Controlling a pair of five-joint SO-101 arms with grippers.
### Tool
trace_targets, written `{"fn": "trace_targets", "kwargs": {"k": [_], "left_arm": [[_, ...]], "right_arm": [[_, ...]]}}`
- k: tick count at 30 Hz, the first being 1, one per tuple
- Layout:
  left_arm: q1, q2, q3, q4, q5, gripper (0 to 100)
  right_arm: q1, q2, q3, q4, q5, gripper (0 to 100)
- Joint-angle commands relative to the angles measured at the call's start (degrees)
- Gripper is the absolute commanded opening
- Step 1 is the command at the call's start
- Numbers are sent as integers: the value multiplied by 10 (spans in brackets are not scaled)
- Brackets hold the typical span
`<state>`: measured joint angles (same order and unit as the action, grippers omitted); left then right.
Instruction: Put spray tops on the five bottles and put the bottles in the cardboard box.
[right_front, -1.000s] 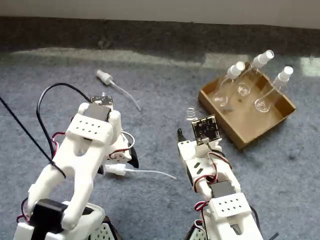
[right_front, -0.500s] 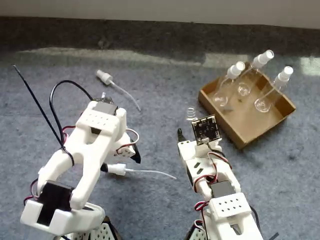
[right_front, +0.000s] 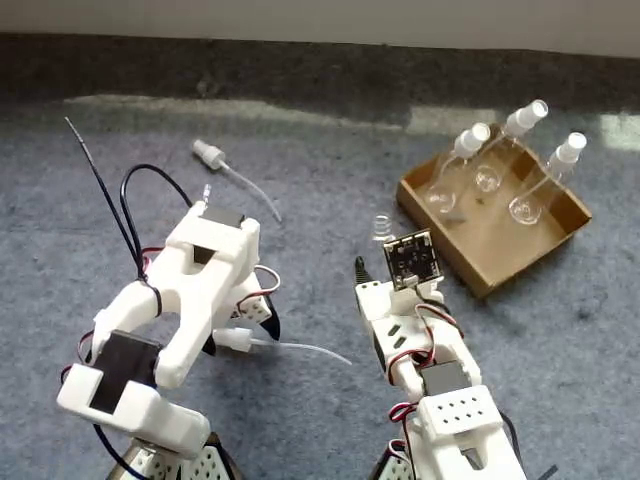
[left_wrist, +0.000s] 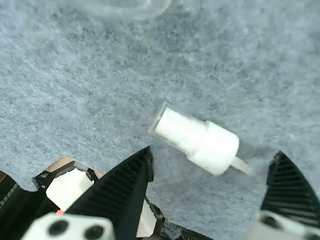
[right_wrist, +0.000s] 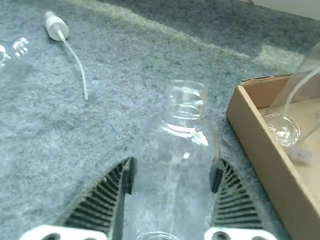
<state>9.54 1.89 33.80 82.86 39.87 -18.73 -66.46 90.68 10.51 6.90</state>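
A white spray top (left_wrist: 197, 140) with a long tube lies on the grey carpet between the fingers of my left gripper (left_wrist: 210, 172), which stands open around it without touching. From above, this spray top (right_front: 236, 340) lies under the left arm. My right gripper (right_wrist: 174, 167) is shut on a clear bottle (right_wrist: 175, 145) with no top, whose neck (right_front: 381, 228) points toward the back, past the left side of the cardboard box (right_front: 470, 262). Three bottles with spray tops (right_front: 470, 140) lie in the box. A second loose spray top (right_front: 210, 153) lies farther back.
Another clear uncapped bottle (right_wrist: 10, 55) lies on the carpet by the left arm, and its neck (right_front: 206, 192) peeks out past the arm. The box wall (right_wrist: 260, 145) lies close beside the held bottle. A dark strip and a white wall border the carpet at the back.
The left arm has swung and lowered over the spray top near the front, its cable rising to the left. The right arm and its bottle have not moved.
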Motion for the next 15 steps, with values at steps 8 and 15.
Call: {"fn": "trace_targets", "kwargs": {"k": [8,15], "left_arm": [[4,5,-22,-77,4,302],[4,4,-26,-84,4,301]], "right_arm": [[6,-14,-7,-17,0,120],[6,-14,-7,-17,0,120]]}}
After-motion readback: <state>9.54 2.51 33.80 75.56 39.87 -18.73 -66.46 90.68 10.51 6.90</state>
